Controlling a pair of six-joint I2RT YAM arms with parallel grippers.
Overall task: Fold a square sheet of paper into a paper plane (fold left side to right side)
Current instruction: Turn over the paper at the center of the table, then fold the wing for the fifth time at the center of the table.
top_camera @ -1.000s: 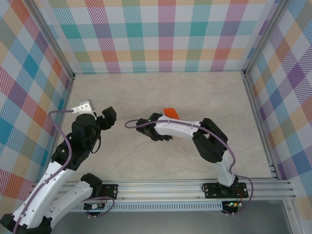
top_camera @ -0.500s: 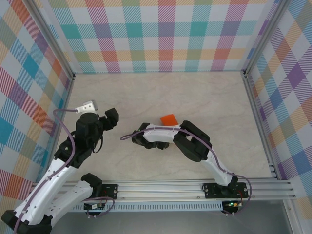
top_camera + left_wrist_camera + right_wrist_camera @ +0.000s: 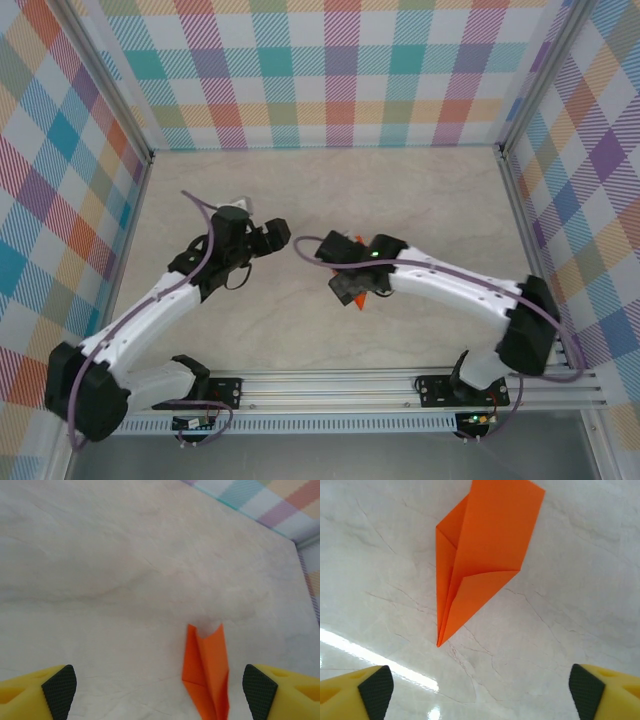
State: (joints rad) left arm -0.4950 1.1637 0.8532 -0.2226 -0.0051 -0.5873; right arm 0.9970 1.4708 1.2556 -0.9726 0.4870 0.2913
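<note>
The narrow, pointed, bright orange paper plane (image 3: 480, 565) lies flat near the middle of the pale marble-pattern table (image 3: 580, 605). The right gripper (image 3: 480, 690) is positioned over it, jaws wide apart, gripping nothing. The left gripper (image 3: 159, 685) faces the plane from nearby, jaws apart and empty.

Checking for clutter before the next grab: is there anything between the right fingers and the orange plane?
Nothing. In the right wrist view, bare table lies between the open right fingers and the plane, which lies flat ahead of them.

Bright even light, glare streak on the table (image 3: 545, 630), left wrist view perhaps slightly soft
</note>
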